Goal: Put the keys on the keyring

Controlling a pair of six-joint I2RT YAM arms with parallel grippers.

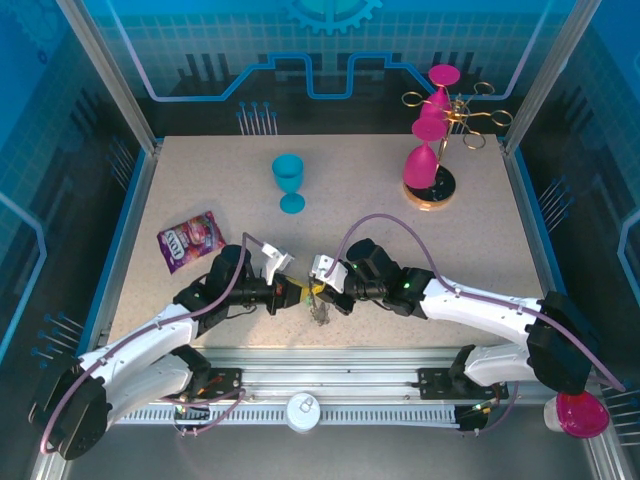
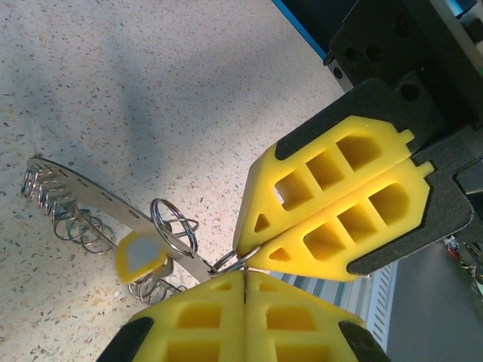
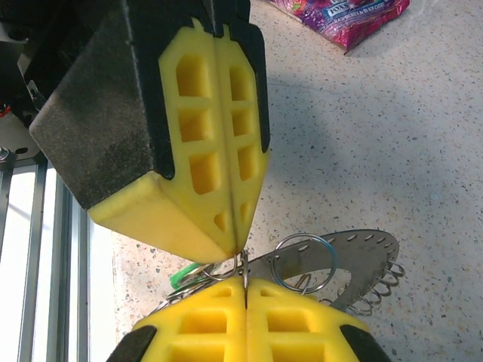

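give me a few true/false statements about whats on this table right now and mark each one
1. Both the left gripper and the right gripper are shut, with their tips meeting at the keys. True.
2. The blue goblet lies tipped on its side. False: it stands upright on its foot.
3. The candy bag lies flat on the left part of the table. True.
4. The gold rack holds no glasses. False: pink goblets hang on it upside down.
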